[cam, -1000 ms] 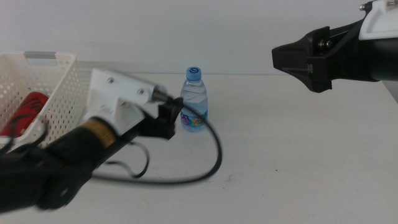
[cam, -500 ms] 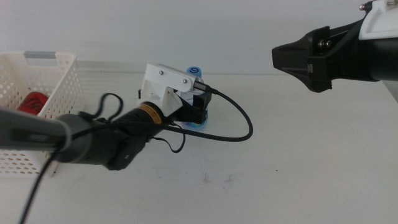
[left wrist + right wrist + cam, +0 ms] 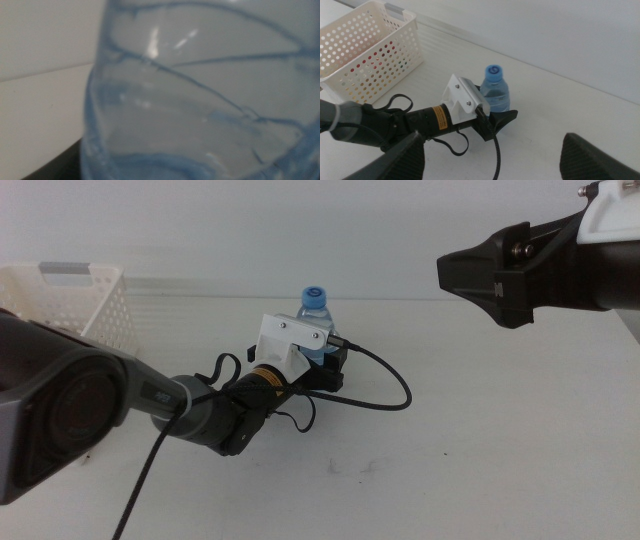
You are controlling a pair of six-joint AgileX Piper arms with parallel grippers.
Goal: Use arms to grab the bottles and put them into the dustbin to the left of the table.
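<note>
A small clear water bottle with a blue cap (image 3: 314, 315) stands upright on the white table (image 3: 480, 440), mid-table towards the back. My left gripper (image 3: 325, 368) reaches in from the left, with its jaws open on either side of the bottle's lower body. The bottle fills the left wrist view (image 3: 200, 100). In the right wrist view the bottle (image 3: 495, 90) stands between the left gripper's jaws (image 3: 499, 120). My right gripper (image 3: 500, 275) hangs high at the right, open and empty. The white perforated dustbin (image 3: 70, 305) stands at the far left. The yellow-liquid bottle is out of view.
A black cable (image 3: 385, 385) loops through the air to the right of the left gripper. Something red shows through the dustbin's holes in the right wrist view (image 3: 367, 65). The table's far edge meets a pale wall just behind the bottle.
My left arm has swung right and forward from beside the dustbin to the bottle, and its jaws now flank the bottle. The right arm has not moved.
</note>
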